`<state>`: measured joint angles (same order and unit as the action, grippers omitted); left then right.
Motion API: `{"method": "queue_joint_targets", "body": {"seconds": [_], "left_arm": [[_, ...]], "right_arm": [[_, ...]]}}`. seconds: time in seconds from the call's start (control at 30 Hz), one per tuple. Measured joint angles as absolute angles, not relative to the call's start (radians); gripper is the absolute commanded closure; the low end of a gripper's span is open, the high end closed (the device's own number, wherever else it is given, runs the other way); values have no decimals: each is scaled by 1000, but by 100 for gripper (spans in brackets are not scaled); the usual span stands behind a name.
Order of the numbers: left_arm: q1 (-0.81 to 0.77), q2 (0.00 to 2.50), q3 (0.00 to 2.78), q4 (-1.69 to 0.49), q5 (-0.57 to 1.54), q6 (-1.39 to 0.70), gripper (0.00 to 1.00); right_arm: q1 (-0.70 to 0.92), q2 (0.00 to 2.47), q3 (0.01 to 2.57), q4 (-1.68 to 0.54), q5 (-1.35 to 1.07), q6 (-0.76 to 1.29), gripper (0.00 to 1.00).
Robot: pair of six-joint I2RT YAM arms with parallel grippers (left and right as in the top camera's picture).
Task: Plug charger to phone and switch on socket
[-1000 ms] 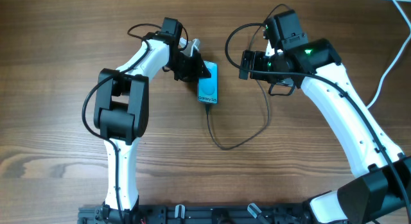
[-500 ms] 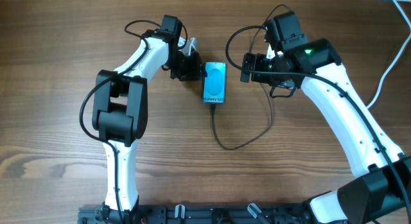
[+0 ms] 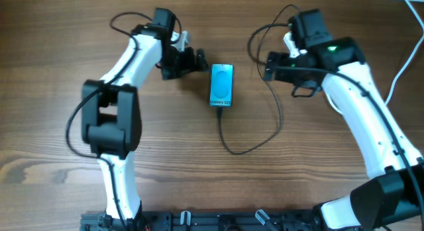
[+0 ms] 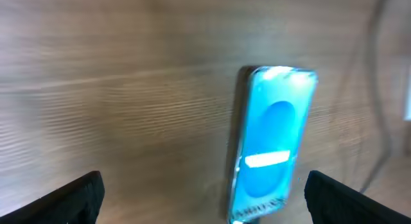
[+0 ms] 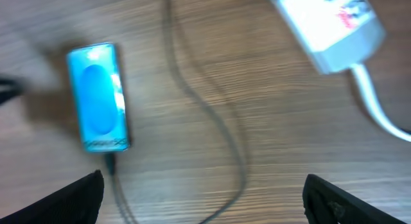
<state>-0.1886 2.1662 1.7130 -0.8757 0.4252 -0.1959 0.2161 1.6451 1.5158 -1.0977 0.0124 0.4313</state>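
Moved: since a second ago my left gripper (image 3: 197, 59) has let go of the phone (image 3: 221, 85) and drawn back up and to the left. The phone, tilted then, now lies square on the table (image 3: 53, 151). My right arm has shifted toward the far right.
Left gripper: fingers spread apart and empty, near the phone's upper left corner but not touching it.
Right gripper (image 5: 205, 205): fingers also spread, holding nothing, hovering above the wood between the phone and the socket (image 5: 327, 22).
Phone: flat, screen up, mid-table between my two arms.
Charger cable (image 3: 248, 141): runs from the phone's lower edge, loops right and climbs toward my right arm. The plug looks seated, though the wrist views are too blurred to be sure.
Socket: far right in the right wrist view, its thick white cord (image 5: 376, 108) trailing off. From overhead my arm hides most of it.
Step in hand: I judge it to be switching on the socket.
Doing it well: bring my right fingers together first, line one tip over the red switch marks (image 5: 347, 15), then press straight down so the strip doesn't skid. Keep clear of the cable so nothing tugs the plug out.
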Motion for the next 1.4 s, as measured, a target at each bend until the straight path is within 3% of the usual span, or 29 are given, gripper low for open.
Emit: {"method": "queue_joint_targets", "body": {"seconds": [0.2,0.4,0.67,1.4], "left_arm": [[-161,1898,1710,-837,385,-196,0],[-162,1827,1718,-834,374,-196,0],[-162,1835,1718,-835,364,-196,0],[-162,1835,1718,-835,364,-196,0]], "right_arm": [[8,1656,1608,-1112,1,388,1],[-162,1742,1667,-986,1,387,1],[-168,1964,1667,-762,88,379,0],[-168,2128,1619,-704,101,228,0]]}}
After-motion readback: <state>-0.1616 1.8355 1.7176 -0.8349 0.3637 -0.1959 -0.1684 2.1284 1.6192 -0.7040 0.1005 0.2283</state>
